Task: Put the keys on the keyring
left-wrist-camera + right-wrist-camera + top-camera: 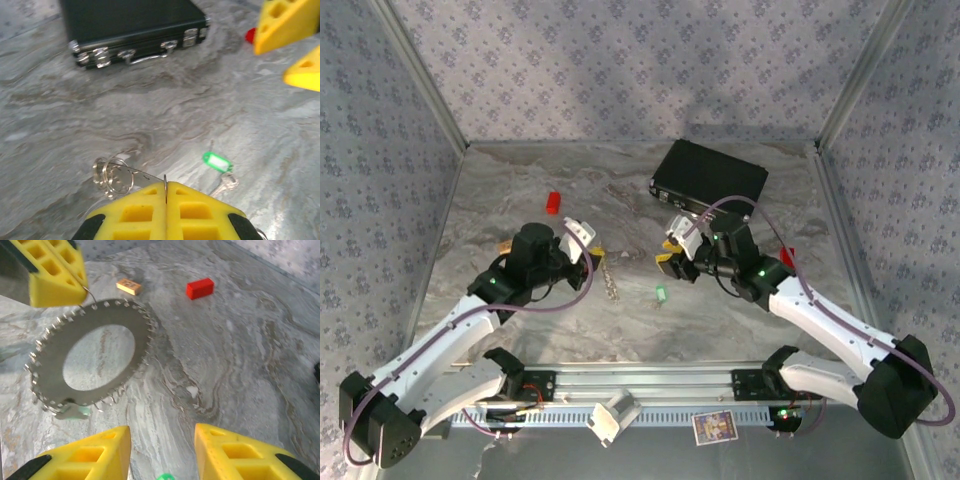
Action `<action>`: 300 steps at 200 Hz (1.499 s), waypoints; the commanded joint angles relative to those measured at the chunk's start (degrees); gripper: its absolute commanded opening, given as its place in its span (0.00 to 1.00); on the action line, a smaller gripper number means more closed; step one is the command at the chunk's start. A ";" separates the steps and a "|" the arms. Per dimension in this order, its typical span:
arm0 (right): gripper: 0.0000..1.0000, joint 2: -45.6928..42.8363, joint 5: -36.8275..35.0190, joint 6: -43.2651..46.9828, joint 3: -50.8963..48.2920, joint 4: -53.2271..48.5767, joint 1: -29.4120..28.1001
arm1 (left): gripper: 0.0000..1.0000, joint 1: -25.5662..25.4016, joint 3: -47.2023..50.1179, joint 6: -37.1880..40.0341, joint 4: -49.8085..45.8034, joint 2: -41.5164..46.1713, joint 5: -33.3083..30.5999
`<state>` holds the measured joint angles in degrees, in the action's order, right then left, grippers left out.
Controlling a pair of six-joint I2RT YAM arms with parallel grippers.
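Right wrist view shows the right hand point(161, 435) open and empty, the keyring point(92, 360) at 10 o'clock with a key point(75, 412) at its 7 o'clock rim. The left hand point(166, 190) is pinched shut on the keyring's edge.

Left arm point(432, 352) runs from the near-left corner of the table point(760, 170) up toward the middle, elbow low, wrist turned right. Left gripper point(592, 246) has its fingers point(195, 210) pressed together, pinching the rim of the keyring point(50, 367). Right arm point(830, 322) comes from the near-right corner, reaching up and left. Right gripper point(162, 432) points at the left one, jaws apart, nothing between them. The two grippers are near each other mid-table, not touching.
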<state>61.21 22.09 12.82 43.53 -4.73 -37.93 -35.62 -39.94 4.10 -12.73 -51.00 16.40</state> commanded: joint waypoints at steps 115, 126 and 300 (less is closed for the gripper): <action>0.33 1.17 11.63 12.75 -1.48 11.93 -6.74 | 0.00 -2.57 10.60 12.71 23.24 6.46 21.95; 0.32 1.35 11.75 12.58 -1.32 12.27 -7.54 | 0.00 -3.57 10.05 14.60 21.51 6.03 21.79; 0.30 0.75 7.39 11.95 -2.50 6.96 -8.80 | 0.00 -5.69 2.65 21.74 6.58 2.67 13.60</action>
<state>62.54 30.20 26.37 41.91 3.60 -46.17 -40.95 -36.05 25.32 -6.46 -48.97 30.98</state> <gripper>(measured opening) 0.303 0.051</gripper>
